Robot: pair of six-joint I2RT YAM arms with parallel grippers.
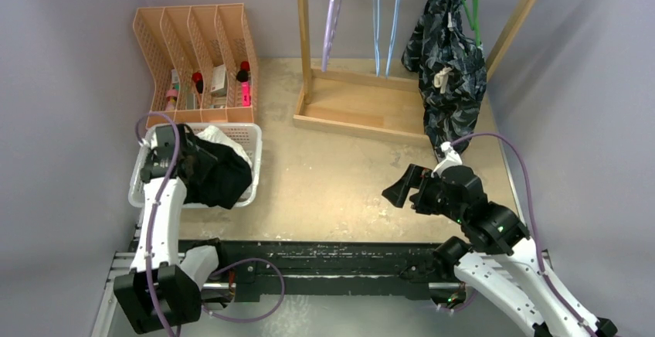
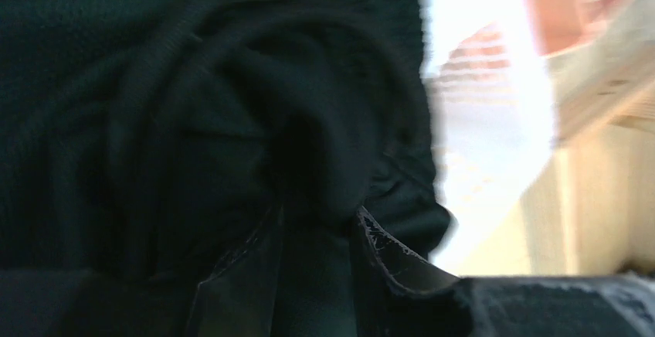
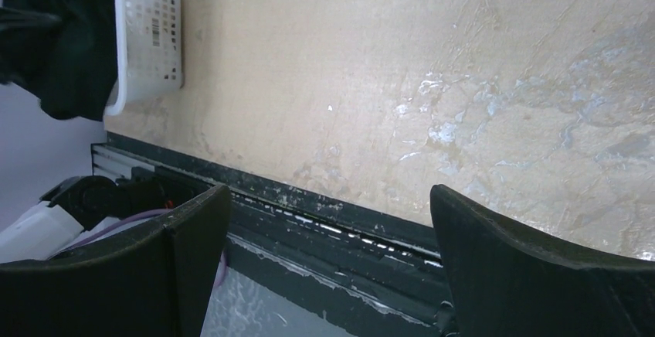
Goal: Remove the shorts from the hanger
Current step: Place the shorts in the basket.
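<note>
Black shorts point(image 1: 216, 173) are draped over the white basket point(image 1: 256, 145) at the left. My left gripper point(image 1: 188, 162) is in their folds. In the left wrist view, black fabric point(image 2: 232, 120) fills the gap between the fingers point(image 2: 402, 248), and the gripper point(image 2: 317, 236) is closing on it. A bit of white fabric point(image 1: 225, 137) shows behind the black pair. Dark blue patterned shorts point(image 1: 448, 66) hang on a green hanger point(image 1: 473, 8) at the right end of the wooden rack point(image 1: 304, 43). My right gripper point(image 1: 398, 190) is open and empty above the table, and also shows in its wrist view point(image 3: 328, 229). No tan shorts are visible.
A purple hanger point(image 1: 334, 12) and two blue hangers point(image 1: 378, 12) hang bare on the rack. An orange file organiser point(image 1: 197, 51) stands behind the basket. A black rail point(image 1: 324, 256) runs along the table's near edge. The basket point(image 3: 151, 28) and black shorts point(image 3: 69, 51) show in the right wrist view.
</note>
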